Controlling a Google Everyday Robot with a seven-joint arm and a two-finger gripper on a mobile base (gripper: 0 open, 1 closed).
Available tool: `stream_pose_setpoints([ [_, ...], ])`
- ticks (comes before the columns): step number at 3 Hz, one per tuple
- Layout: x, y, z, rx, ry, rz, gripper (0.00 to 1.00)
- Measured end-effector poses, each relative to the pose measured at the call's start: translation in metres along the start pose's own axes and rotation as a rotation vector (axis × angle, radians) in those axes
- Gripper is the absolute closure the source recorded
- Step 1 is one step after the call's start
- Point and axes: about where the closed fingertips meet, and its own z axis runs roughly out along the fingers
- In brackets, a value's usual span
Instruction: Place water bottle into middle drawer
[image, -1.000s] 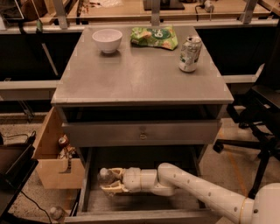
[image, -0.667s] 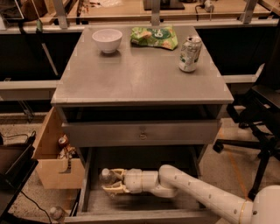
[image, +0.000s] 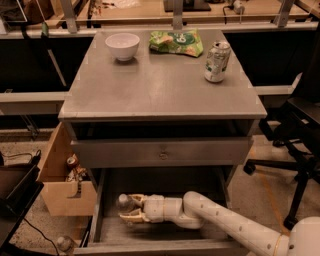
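Bottle (image: 123, 200): on its side, cap leftward, being released.
Hand (image: 127, 207): inside drawer, fingers opening around bottle.
Drawer (image: 150, 234): pulled open, under table (image: 160, 90).

One white bowl (image: 122, 46), one green snack bag (image: 176, 42) and one soda can (image: 217, 61) share the top of a single grey cabinet (image: 160, 95), which shows two drawers: one upper drawer (image: 162, 152) and the pulled-out middle drawer (image: 98, 212). The lone gripper (image: 131, 209) sits inside the middle drawer by one water bottle (image: 123, 201). One cardboard box (image: 60, 192) and one office chair (image: 300, 130) flank the cabinet.
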Motion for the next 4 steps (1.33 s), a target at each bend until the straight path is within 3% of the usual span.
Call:
stream_pose_setpoints([
  [3, -0.0016, 0.0028, 0.005, -0.01, -0.005, 0.001, 0.08],
  [4, -0.002, 0.0035, 0.0063, -0.012, -0.006, 0.001, 0.0],
])
